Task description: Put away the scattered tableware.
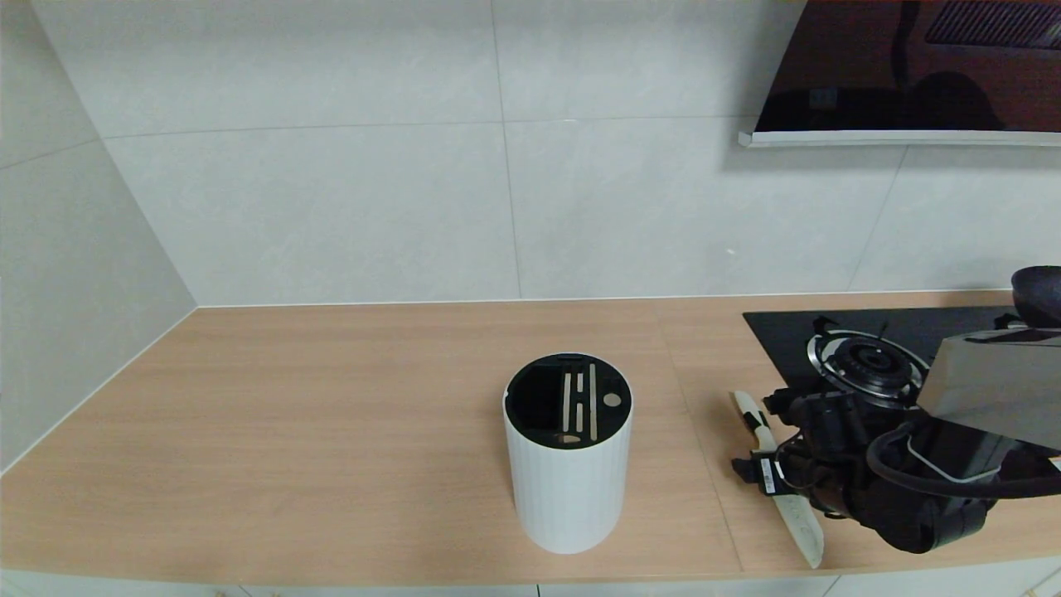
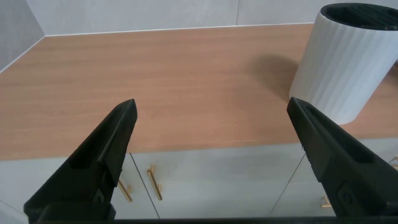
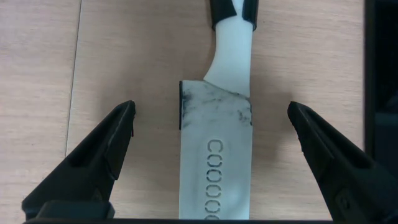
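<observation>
A white knife (image 1: 801, 524) with a speckled blade (image 3: 215, 155) and a white-and-black handle (image 3: 233, 34) lies flat on the wooden counter, right of a white ribbed knife holder (image 1: 569, 473) with a black slotted top. My right gripper (image 1: 775, 466) hangs open just above the knife, one finger on each side of the blade near the handle (image 3: 211, 163). My left gripper (image 2: 211, 158) is open and holds nothing, off the counter's front edge, with the holder (image 2: 342, 62) ahead of it to one side.
A black gas hob (image 1: 870, 361) with a burner lies right behind the knife, and a dark pot (image 1: 1038, 294) stands at its far right. A range hood (image 1: 912, 75) hangs on the tiled wall. Cabinet doors (image 2: 186, 180) run below the counter edge.
</observation>
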`<state>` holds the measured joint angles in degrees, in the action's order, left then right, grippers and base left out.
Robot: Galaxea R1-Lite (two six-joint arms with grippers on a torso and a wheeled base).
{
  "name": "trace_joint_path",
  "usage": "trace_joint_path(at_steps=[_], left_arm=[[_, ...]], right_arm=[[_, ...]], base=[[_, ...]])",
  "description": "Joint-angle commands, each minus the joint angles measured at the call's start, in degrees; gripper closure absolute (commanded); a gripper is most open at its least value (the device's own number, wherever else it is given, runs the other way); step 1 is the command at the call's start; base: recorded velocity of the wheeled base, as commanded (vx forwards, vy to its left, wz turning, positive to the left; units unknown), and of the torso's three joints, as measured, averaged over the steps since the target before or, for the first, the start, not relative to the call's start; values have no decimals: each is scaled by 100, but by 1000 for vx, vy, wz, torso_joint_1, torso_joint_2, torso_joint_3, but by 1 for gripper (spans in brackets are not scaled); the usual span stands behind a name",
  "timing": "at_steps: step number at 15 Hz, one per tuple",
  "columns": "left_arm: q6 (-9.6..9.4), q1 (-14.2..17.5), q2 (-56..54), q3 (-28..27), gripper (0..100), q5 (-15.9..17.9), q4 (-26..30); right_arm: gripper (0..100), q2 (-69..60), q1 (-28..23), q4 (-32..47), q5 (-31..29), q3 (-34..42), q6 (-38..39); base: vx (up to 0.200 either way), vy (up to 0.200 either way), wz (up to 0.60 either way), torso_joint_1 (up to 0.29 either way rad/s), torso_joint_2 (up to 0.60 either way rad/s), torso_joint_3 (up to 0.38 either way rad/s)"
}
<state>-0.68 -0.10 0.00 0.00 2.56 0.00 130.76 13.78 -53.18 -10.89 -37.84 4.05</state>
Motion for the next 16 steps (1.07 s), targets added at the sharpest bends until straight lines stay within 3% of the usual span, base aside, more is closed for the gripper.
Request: trace_joint_path(at_steps=[1, 2, 11, 16], left_arm=[[-2, 1, 9, 0, 0, -1, 0], [-2, 1, 9, 0, 0, -1, 0], [-2, 1, 9, 0, 0, -19, 0], [-2, 1, 9, 0, 0, -19, 0]], right_arm=[[0, 11, 2, 0, -1, -13, 0], [100, 20, -6, 0, -1, -13, 0], [100, 64, -68, 0, -72, -48, -9], [100, -727, -59, 62, -72, 110, -9]], base=[[0, 0, 0, 0, 0, 0], [0, 0, 0, 0, 0, 0], [0, 0, 0, 0, 0, 0], [0, 0, 0, 0, 0, 0]])
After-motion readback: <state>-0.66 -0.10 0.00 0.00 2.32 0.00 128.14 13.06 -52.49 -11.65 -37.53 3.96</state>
